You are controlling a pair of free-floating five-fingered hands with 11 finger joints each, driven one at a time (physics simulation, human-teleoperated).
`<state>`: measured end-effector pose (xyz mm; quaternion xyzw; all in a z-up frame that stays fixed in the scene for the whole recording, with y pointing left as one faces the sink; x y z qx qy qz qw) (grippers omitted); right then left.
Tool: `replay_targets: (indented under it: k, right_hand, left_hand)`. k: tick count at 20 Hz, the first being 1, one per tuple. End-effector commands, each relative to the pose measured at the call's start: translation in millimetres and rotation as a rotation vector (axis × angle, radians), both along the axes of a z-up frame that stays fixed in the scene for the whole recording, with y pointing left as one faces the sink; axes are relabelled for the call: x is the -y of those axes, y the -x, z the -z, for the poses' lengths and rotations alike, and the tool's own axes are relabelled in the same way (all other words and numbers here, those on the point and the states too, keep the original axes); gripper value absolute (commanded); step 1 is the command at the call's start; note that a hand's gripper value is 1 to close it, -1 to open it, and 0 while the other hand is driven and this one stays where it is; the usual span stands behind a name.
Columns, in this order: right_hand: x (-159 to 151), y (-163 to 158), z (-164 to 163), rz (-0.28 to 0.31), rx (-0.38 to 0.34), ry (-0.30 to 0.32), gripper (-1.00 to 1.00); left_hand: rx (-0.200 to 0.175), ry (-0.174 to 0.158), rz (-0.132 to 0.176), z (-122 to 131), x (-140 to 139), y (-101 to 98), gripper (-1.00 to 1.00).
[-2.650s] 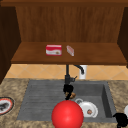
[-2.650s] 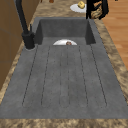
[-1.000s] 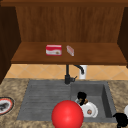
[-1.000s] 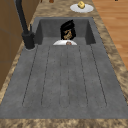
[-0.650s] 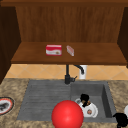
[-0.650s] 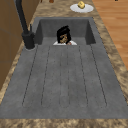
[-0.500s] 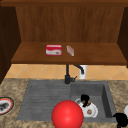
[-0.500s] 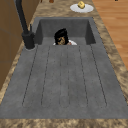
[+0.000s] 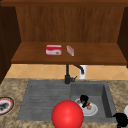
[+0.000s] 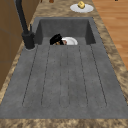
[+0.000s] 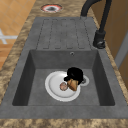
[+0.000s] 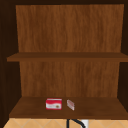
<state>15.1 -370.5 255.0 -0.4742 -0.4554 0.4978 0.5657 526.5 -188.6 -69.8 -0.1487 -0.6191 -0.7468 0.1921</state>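
Now small brown wedge (image 11: 72,85) in left robot hand (image 11: 74,74), over white plate (image 11: 56,87).

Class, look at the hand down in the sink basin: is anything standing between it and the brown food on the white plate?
Nothing visible stands between them. The left hand is down on the white plate in the basin, its fingers against the brown food piece. The faucet stands behind the basin on the rim, off to one side.

Three plates (image 9: 88,110), two boxes (image 9: 53,50), one red ball (image 9: 67,115).
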Motion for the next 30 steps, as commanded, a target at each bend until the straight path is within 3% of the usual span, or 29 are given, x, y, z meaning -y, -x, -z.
replay_targets:
  k: [1,3,5,7,8,10,13,15,17,18,19,22,26,30]
  right_hand:
    - [0,0,0,0.000,0.000,0.000,0.00]
    - [0,0,0,0.000,0.000,0.000,0.00]
    - [0,0,0,0.000,0.000,0.000,0.00]
    - [0,0,0,0.000,0.000,0.000,0.00]
    - [0,0,0,0.000,0.000,0.000,0.00]
    - [0,0,0,0.000,0.000,0.000,0.00]
    - [0,0,0,0.000,0.000,0.000,0.00]
    - [0,0,0,0.000,0.000,0.000,0.00]
    - [0,0,0,0.000,0.000,0.000,0.00]
    - [0,0,0,0.000,0.000,0.000,0.00]
    - [0,0,0,0.000,0.000,0.000,0.00]
    - [0,0,0,0.000,0.000,0.000,0.00]
    - [0,0,0,0.000,0.000,0.000,0.00]
    - [0,0,0,0.000,0.000,0.000,0.00]
  left_hand:
    - [0.001,0.035,-0.012,31,0,-24.8,1.00]
    - [-0.045,0.039,-0.021,29,1,-28.8,1.00]
    - [-0.060,0.044,-0.013,26,4,-19.3,1.00]
    - [-0.026,0.044,-0.013,14,3,7.6,1.00]
    - [0.016,0.026,-0.002,1,3,18.3,1.00]
    - [0.076,-0.001,0.025,-4,2,25.7,1.00]
    - [0.168,-0.004,0.036,-14,3,39.6,1.00]
    - [0.207,0.002,0.043,-18,3,48.0,1.00]
    - [0.198,-0.002,0.045,-18,7,48.2,1.00]
    - [0.196,-0.001,0.046,-19,9,49.7,-1.00]
    - [0.204,0.008,0.032,-22,11,55.9,-1.00]
    - [0.211,0.002,0.052,-37,12,64.8,-1.00]
    - [0.140,0.011,0.051,-62,11,61.7,-1.00]
    - [0.114,0.025,0.049,-86,-1,62.2,-1.00]
